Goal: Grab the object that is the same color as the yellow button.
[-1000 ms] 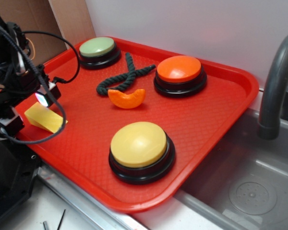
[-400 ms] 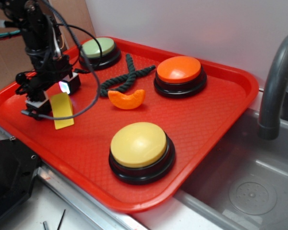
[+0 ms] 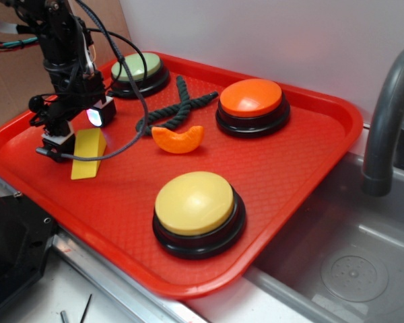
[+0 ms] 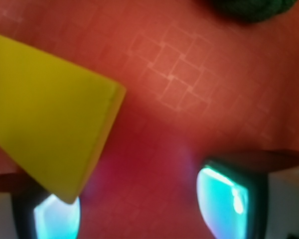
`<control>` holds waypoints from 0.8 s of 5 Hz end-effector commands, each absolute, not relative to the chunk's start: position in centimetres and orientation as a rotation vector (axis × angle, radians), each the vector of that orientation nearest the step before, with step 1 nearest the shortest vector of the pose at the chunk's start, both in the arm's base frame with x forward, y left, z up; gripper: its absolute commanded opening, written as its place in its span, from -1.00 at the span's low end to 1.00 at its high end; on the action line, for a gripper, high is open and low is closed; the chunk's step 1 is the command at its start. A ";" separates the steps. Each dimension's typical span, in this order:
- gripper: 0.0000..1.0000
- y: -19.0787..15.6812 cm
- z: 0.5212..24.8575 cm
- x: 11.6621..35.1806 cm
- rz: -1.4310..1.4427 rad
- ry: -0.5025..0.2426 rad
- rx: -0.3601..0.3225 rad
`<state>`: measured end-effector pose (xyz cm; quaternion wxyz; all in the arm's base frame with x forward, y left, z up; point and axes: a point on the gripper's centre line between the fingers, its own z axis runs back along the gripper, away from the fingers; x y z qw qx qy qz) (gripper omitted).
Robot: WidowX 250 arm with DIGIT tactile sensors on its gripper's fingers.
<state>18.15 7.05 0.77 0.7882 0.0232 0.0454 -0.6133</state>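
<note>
Yellow wedge block (image 3: 87, 154) is your target, matching the yellow button (image 3: 194, 202) near the tray's front edge. The wedge sits on the red tray (image 3: 310, 161) at its left side, well apart from that button, with the gripper (image 3: 77, 131) low over it.

Your gripper's fingers stand apart, nothing clamped. In the wrist view the wedge (image 4: 50, 129) lies off to one side: it overlaps the left pad (image 4: 55, 219), while the right pad (image 4: 224, 204) has only bare tray before it. So the block is not centred between the jaws.

Watch for these:
- If you close now, one finger may land on top of the wedge or push its sloped face, so the block skids or pivots away.
- Those smooth, tapering faces could squirt out under a squeeze; grip the parallel sides if you can.
- Descending further risks pressing a pad into the block.
- The dark green rope (image 3: 175, 108) and orange crescent (image 3: 178, 138) lie nearby; sweeping right could drag them.
</note>
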 end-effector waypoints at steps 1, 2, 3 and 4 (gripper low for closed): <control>1.00 3.5 6.4 15.4 -1.076 -0.045 -0.078; 1.00 3.2 8.1 14.9 -0.825 -0.098 -0.126; 1.00 4.2 8.0 15.8 -0.552 -0.125 -0.323; 1.00 3.9 7.5 16.4 -0.316 -0.238 -0.300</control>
